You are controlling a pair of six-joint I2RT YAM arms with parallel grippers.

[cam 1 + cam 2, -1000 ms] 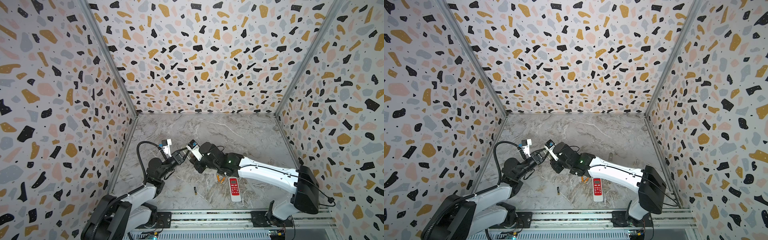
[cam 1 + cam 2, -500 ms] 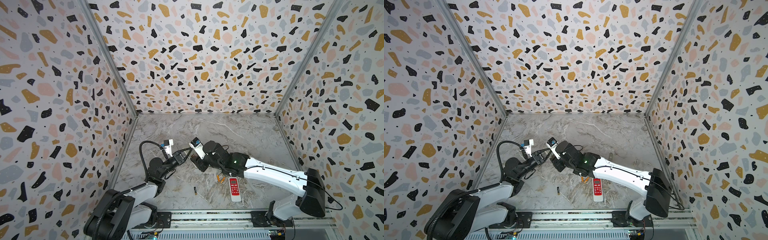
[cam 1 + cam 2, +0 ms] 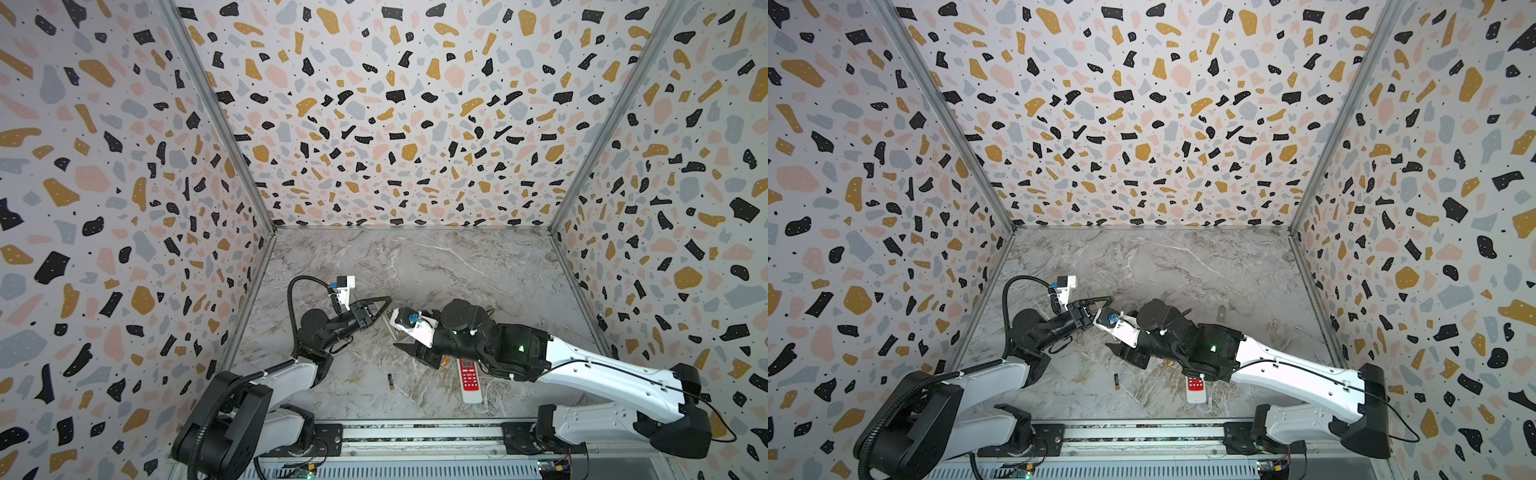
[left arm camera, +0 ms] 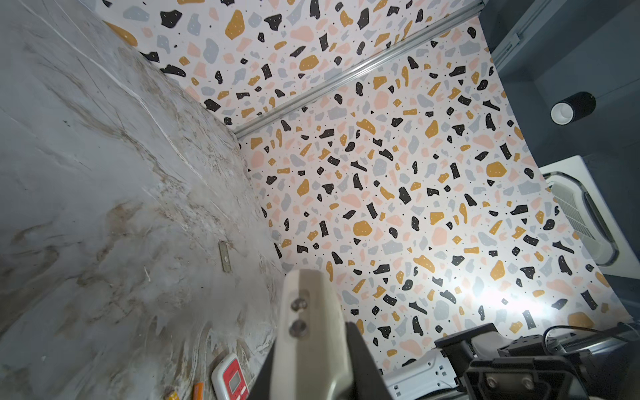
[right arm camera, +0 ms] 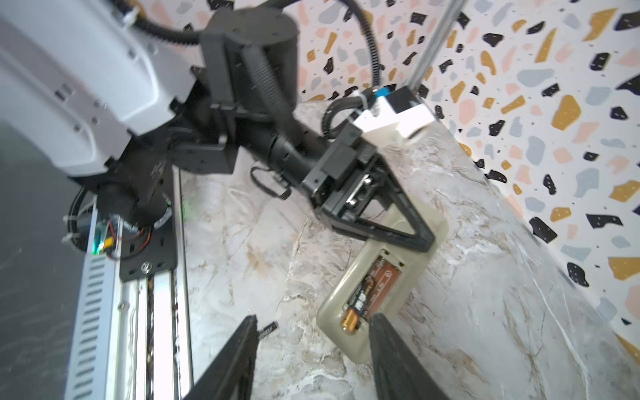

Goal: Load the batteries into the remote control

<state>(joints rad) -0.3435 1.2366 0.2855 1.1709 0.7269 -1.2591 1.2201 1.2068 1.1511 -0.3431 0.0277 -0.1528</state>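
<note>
Right wrist view: left pincer (image 5: 424, 240) clamps the beige remote (image 5: 414, 266), covering one end; one black-gold battery (image 5: 365, 298) lies seated in its open back. Right pincer (image 5: 315, 317) stands apart, finger bases cut off.

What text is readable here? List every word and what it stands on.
None can be read.
On the battery in the beige remote: pale print, blurred.
On the red remote: screen and buttons, too small.
On the loose battery: too small.
</note>
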